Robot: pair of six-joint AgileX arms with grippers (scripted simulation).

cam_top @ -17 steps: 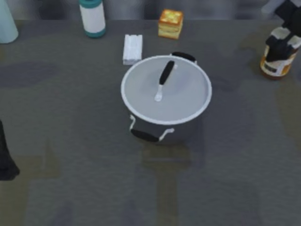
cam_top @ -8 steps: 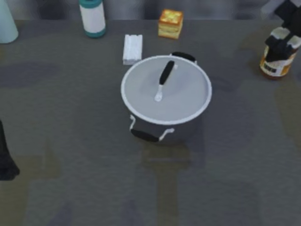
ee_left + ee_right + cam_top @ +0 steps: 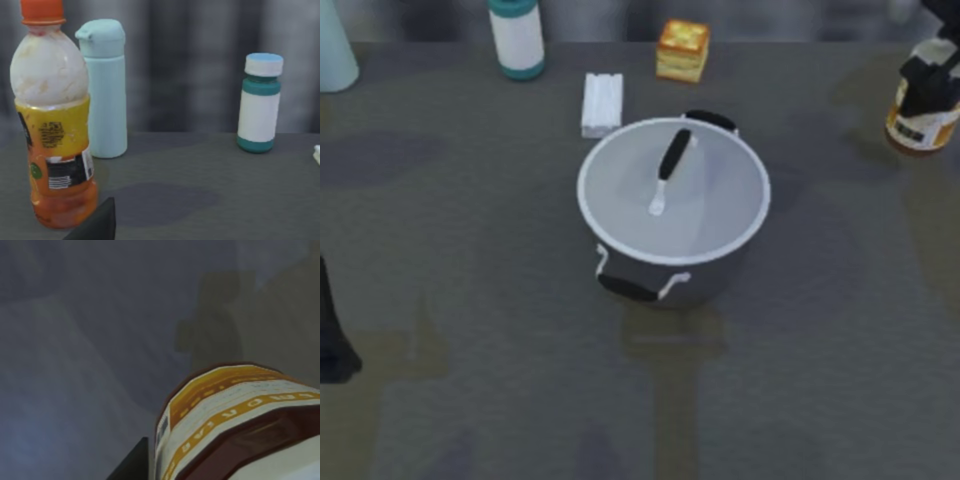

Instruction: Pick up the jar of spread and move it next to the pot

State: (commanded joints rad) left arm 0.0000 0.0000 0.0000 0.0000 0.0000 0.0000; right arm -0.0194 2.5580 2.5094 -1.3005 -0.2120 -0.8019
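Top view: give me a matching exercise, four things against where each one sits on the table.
Things:
1. jar of spread
2. pot
3. white bottle with teal cap
4. orange-yellow block

Places:
A. middle of the table
B. far edge, just beyond the pot
C. right edge, under the right gripper
D. far edge, left of the white slab

Pairs: 1-C, 2-A, 3-D, 4-B
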